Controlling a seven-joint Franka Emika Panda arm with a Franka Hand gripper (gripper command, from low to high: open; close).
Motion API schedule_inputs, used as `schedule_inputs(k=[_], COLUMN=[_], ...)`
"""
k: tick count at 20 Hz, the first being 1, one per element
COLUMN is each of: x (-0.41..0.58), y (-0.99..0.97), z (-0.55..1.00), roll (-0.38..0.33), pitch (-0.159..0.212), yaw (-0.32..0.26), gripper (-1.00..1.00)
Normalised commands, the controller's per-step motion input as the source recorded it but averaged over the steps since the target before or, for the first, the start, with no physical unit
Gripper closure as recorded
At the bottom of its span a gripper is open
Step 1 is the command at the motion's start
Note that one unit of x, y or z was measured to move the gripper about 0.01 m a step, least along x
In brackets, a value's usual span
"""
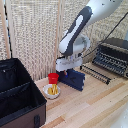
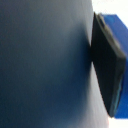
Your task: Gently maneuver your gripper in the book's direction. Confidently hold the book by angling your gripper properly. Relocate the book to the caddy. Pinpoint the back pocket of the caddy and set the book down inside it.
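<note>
Gripper (image 1: 68, 73) down over the book (image 1: 75, 78), which stands on the wooden table (image 1: 95, 105) beside the red cup (image 1: 53, 78). Wrist view: navy cover fills the frame, one fingertip pad (image 2: 107, 65) against it; full clamp unconfirmed. Caddy (image 1: 20, 97) sits open, compartments dark. White bowl (image 1: 52, 91) holds yellow pieces. Toaster oven (image 1: 113, 56) behind.

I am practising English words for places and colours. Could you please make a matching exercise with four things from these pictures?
Things:
1. book
2. caddy
3. red cup
4. toaster oven

Descriptions:
A. black, exterior view's right
B. dark blue, under the gripper
C. small, next to a bowl
D. black fabric, exterior view's left

Pairs: 1-B, 2-D, 3-C, 4-A
</note>
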Motion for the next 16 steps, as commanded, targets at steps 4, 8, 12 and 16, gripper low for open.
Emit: schedule_inputs(k=[4, 8, 12, 16], x=[0.326, 0.422, 0.410, 0.487], y=[-0.14, -0.56, -0.57, -0.40], z=[0.32, 0.32, 0.66, 0.74], roll=[-0.097, -0.014, 0.047, 0.109], pitch=[0.084, 0.055, 0.072, 0.111], yaw=[-0.126, 0.065, 0.062, 0.055], gripper=[1.00, 1.00, 1.00, 1.00])
